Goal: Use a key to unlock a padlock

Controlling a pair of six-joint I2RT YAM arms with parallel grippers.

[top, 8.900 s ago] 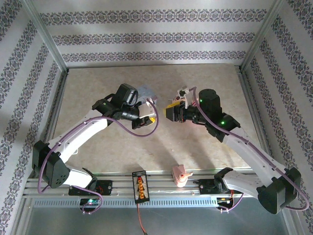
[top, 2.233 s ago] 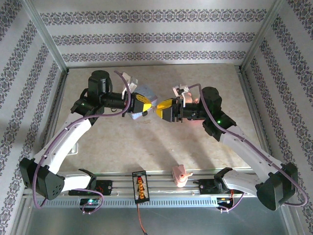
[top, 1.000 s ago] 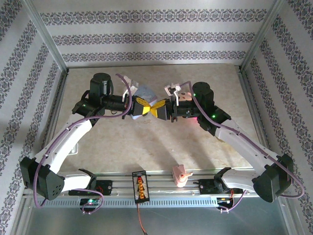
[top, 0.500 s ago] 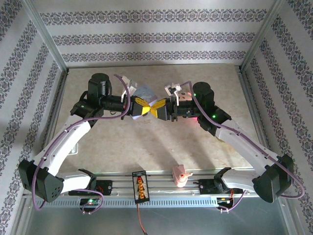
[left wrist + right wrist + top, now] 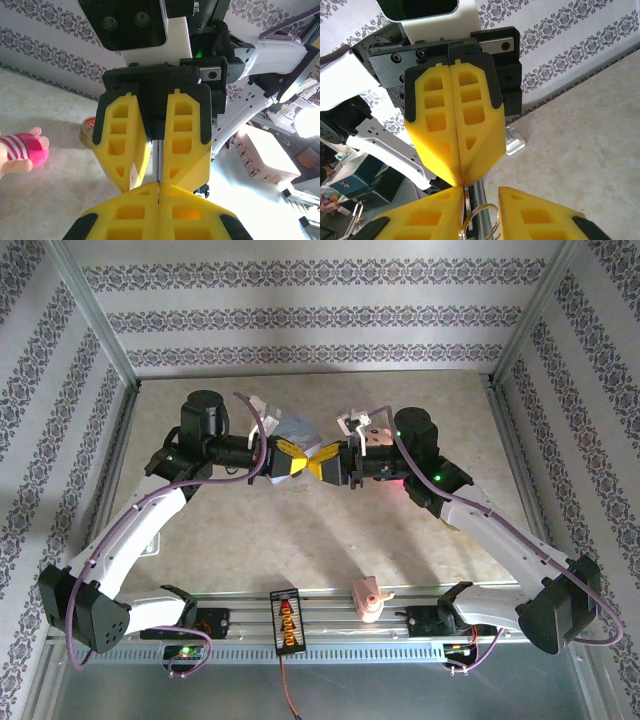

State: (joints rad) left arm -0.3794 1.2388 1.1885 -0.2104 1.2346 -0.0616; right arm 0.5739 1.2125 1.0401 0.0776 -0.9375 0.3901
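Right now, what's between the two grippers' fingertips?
In the right wrist view, a thin metal piece with a wire ring runs from the left gripper's closed tips into the gap between the right gripper's fingers.

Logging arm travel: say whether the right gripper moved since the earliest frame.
Yes. The right gripper shifted left, now clearly left of the pink doll.

from above, the spot where the left gripper (image 5: 296,460) met the right gripper (image 5: 318,464) was too small for me to make out anything held there, and the two hid part of the pale blue tin (image 5: 298,429). on the right wrist view the key ring (image 5: 481,216) ran off the bottom edge, and i couldn't tell whether the right gripper's fingers pinched it. on the left wrist view the pink doll (image 5: 20,152) was cut by the left edge, and a small round object (image 5: 88,135) sat half behind a yellow finger, too hidden to name.
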